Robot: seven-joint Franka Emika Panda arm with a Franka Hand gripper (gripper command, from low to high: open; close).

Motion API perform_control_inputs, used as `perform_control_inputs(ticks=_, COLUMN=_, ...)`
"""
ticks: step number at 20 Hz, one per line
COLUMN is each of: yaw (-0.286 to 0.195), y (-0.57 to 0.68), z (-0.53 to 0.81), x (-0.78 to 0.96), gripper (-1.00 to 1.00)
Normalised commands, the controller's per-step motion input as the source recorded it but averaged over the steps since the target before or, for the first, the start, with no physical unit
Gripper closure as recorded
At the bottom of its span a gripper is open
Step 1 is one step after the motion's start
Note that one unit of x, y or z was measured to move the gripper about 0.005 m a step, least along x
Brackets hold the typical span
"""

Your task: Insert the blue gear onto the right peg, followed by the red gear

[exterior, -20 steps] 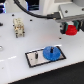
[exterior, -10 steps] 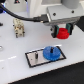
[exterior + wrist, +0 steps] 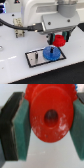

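The blue gear lies flat on the grey plate with a black border, on the side toward the exterior view's right. It sits on the right peg, whose dark tip shows through its centre hole. A thin dark pin stands on the plate's other half. My gripper is shut on the red gear and holds it just above and behind the blue gear. In the wrist view the red gear fills the middle, centre hole facing the camera, clamped between the teal pads of my gripper.
The plate sits on a white table. A small bracket-like object and black cables lie toward the exterior view's left. The arm's white body looms above the plate.
My gripper has carried the red gear toward the exterior view's left and downward, from beyond the plate's right end to just above the blue gear.
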Motion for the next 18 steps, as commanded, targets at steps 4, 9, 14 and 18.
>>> perform_control_inputs(ticks=4, yaw=0.0, y=-0.15, z=-0.12, x=0.11, gripper=1.0)
perform_control_inputs(ticks=9, yaw=0.0, y=-0.15, z=-0.13, x=0.13, gripper=1.0)
perform_control_inputs(ticks=14, yaw=0.0, y=-0.25, z=-0.21, x=0.14, gripper=1.0)
perform_control_inputs(ticks=18, yaw=0.0, y=-0.18, z=-0.05, x=0.2, gripper=1.0)
